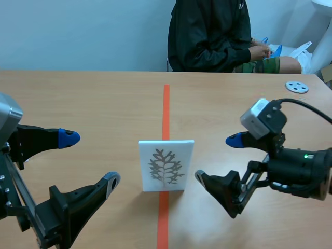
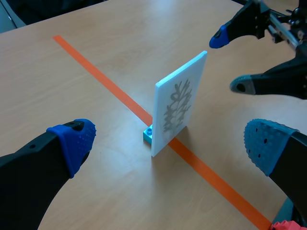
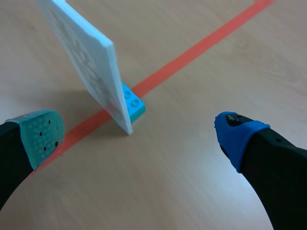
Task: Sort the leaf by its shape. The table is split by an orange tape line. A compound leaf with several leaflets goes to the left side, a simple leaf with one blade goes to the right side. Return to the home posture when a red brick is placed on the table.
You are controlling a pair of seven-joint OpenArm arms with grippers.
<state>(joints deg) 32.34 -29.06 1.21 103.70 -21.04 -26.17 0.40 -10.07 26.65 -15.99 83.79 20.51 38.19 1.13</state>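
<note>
A flat white card (image 1: 166,165) stands upright near the middle of a pale wood-grain bench (image 1: 93,104). It sits right on the orange tape line (image 1: 166,109) that runs away from the robot. A grey leaf figure (image 1: 165,167) is printed on the card's face: one central stem with many short, lobed side branches. A small light-blue toy brick (image 3: 133,103) with round studs touches the foot of the card on its far side and props it up.

The left tool (image 1: 91,160) hovers low on the left side of the tape, its two thick black fingers spread wide and holding nothing. The fingers have dotted blue pads (image 2: 74,139), and the card stands ahead of the gap between them. The right tool (image 1: 217,158) hovers on the right side of the tape, also spread wide and empty, and the card is ahead of it and apart from it. One of its pads is grey-green with small holes (image 3: 41,132); the other is blue.

A round grey disc (image 1: 296,87) pierced with holes lies flat near the bench's far right edge. Across the bench sits a person (image 1: 210,36) in a dark jacket.
</note>
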